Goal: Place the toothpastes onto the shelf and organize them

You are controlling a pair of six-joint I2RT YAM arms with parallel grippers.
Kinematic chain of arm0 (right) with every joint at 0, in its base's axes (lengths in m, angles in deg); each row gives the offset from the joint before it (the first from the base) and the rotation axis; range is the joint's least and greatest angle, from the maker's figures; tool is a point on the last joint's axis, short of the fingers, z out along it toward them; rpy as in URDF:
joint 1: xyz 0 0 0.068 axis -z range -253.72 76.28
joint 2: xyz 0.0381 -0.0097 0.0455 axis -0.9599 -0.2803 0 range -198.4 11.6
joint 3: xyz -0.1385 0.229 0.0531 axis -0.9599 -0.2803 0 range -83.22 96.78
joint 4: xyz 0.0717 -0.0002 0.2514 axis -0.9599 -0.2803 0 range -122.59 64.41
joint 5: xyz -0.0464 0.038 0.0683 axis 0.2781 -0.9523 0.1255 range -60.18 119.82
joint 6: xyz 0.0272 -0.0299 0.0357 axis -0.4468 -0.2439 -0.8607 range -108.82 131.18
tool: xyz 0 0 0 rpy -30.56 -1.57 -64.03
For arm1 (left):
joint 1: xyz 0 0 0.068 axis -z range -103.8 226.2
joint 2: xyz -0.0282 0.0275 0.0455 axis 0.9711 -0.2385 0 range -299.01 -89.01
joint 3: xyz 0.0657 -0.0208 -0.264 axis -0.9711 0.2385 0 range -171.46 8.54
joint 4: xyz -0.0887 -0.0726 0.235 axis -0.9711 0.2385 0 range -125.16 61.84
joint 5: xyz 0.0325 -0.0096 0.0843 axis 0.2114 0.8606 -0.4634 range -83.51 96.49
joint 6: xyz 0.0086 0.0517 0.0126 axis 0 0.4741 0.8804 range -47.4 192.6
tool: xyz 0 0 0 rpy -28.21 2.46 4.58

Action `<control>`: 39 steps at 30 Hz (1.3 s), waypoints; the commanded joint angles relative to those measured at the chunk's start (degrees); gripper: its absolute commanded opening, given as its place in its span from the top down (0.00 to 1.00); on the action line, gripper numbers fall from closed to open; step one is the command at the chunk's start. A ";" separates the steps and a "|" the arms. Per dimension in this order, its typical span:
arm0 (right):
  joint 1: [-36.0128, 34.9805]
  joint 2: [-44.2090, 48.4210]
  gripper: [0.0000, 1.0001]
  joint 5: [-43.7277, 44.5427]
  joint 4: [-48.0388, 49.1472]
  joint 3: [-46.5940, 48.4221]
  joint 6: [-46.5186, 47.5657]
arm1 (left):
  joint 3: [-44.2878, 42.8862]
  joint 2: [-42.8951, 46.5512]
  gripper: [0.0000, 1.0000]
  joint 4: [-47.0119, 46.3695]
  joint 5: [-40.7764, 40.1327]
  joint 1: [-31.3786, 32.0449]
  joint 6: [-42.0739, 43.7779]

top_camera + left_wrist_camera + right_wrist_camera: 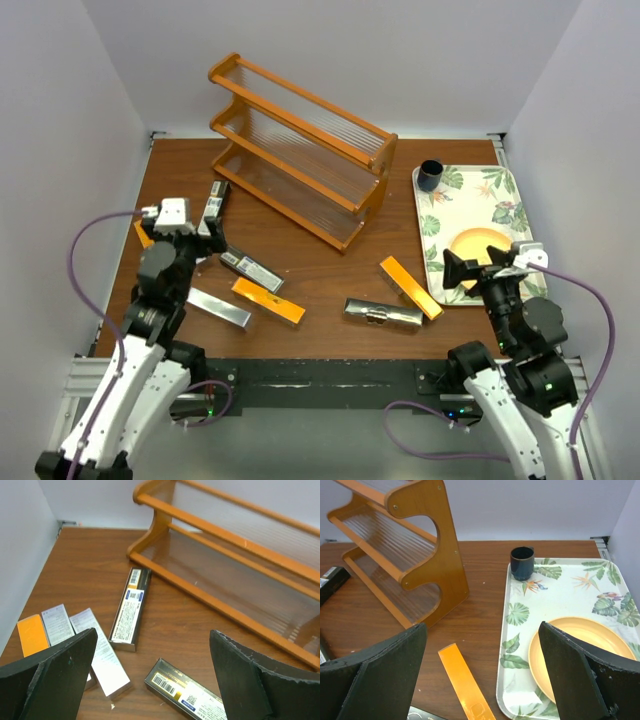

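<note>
Big picture first: the brown table [180,170] carries everything, and the shelf [300,150] stands at the far middle, skewed so its right end sits nearer than its left. All three tiers look bare, so nothing is placed yet.

On the right lies the leaf-patterned tray [495,195], with a yellow plate [478,245] at its near end and a dark cup [430,175] at its far corner.

Now the arms. The left gripper [152,645] hangs with its jaws spread wide and nothing between them, above the left-hand scatter. The right gripper [482,630] is just as wide and empty, above the tray's near end.

The toothpastes all lie flat on the table: a silver carton [383,313] and an orange carton [410,287] near the right arm, another orange one [268,300] in the middle, and a tight cluster [57,625] at the near left.

The danger? That cluster. Cartons touching side by side could mean two get pinched, or a neighbour gets shoved. Flat, shiny boxes may also slip. On the right, a careless swing could clip the plate. And the skewed shelf rails could snag a carton going in.
</note>
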 commanded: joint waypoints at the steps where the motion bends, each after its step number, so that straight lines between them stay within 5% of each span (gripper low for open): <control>1: -1.76 1.35 0.01 0.76 3.85 -0.90 0.90 | -6.59 -11.01 0.01 1.73 -1.19 -0.08 1.57; 4: -2.64 1.52 0.01 0.06 4.12 -1.07 0.99 | -10.10 -19.27 0.02 1.65 0.20 -3.05 1.75; 8: -3.34 2.57 0.01 0.41 3.85 -1.25 0.90 | -12.57 -28.09 0.06 -0.71 19.21 -16.75 -1.67; 10: -3.61 3.10 0.01 0.58 3.85 -1.34 0.90 | -12.92 -32.64 0.05 -3.17 22.26 -20.28 -1.94; 14: -3.96 3.46 0.01 0.85 3.85 -1.60 0.99 | -15.38 -40.13 0.00 -4.59 26.92 -21.44 2.18; 30: -4.49 3.72 0.01 1.11 4.29 -2.13 0.99 | -24.79 -61.31 0.00 -2.56 24.30 -21.44 11.59; 39: -4.57 3.89 0.01 1.64 4.73 -2.48 1.25 | -21.72 -65.02 0.07 -5.19 21.31 -21.53 11.24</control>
